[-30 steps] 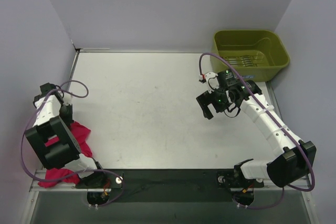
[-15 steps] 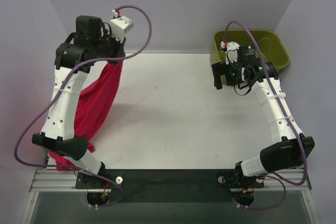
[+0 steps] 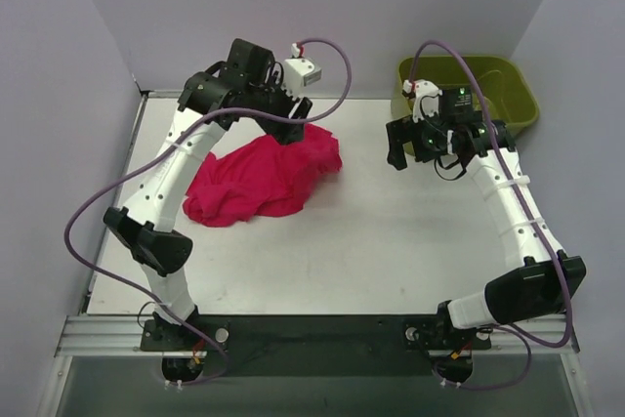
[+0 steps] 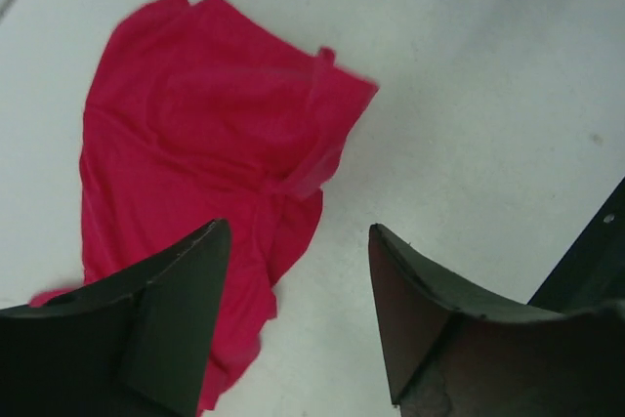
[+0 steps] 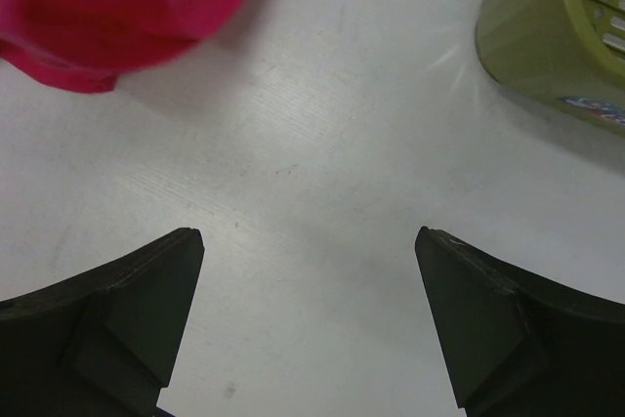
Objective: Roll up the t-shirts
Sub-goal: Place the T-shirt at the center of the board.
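1. The t-shirt [image 3: 262,181] lies crumpled on the table [image 3: 391,241], in the far left part.
2. The left gripper [image 4: 298,231] hangs over the far edge of the t-shirt, jaws wide apart, holding nothing.
3. The right gripper [image 5: 308,234] is also wide and empty, over bare table between the t-shirt and the bin [image 3: 469,95].

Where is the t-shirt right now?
In the top view the t-shirt lies crumpled on the table, left of centre, just below the open left gripper; the olive bin sits far to its right.
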### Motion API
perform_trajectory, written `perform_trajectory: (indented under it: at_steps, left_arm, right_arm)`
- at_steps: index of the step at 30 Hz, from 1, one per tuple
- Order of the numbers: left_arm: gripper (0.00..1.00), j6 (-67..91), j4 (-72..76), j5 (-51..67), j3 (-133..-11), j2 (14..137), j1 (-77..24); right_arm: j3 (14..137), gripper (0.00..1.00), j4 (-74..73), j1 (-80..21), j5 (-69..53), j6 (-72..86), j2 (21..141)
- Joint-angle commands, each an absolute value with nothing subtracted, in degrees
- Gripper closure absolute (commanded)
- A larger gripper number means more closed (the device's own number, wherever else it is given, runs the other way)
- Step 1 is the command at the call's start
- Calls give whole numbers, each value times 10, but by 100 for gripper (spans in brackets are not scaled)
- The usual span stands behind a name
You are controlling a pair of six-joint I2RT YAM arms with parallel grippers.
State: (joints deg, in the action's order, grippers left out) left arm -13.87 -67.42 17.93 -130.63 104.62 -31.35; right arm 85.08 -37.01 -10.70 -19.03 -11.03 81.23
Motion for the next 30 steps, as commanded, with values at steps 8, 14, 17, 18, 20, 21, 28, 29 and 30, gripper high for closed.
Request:
perform_trajectory:
  at_steps: [8, 14, 17, 18, 20, 21, 28, 29, 30]
  left_arm:
    - [26, -140, -525, -29, -937, 929, -172]
    - [28, -57, -514, -13, -817, 906, -42]
    - [28, -30, -519, 16, -806, 904, 53]
    - [28, -32, -530, 22, -810, 904, 68]
    - [29, -42, -533, 16, -811, 911, 92]
    - [30, -46, -529, 11, -811, 912, 95]
    - [30, -8, -516, 30, -803, 932, 133]
    - [30, -4, -516, 44, -803, 935, 141]
    - [30, -3, -516, 50, -802, 936, 145]
  right_arm:
    - [840, 4, -315, -142, -293, -195, 840]
    - [810, 4, -278, -240, -310, -334, 875]
    - [813, 6, -223, -298, -316, -337, 913]
    - [818, 7, -195, -312, -313, -337, 931]
    - [817, 7, -154, -357, -310, -329, 948]
    - [811, 8, -116, -370, -309, -329, 954]
    - [875, 7, -33, -457, -297, -316, 1074]
    - [879, 7, -19, -462, -286, -308, 1098]
    - [884, 7, -5, -464, -276, -300, 1110]
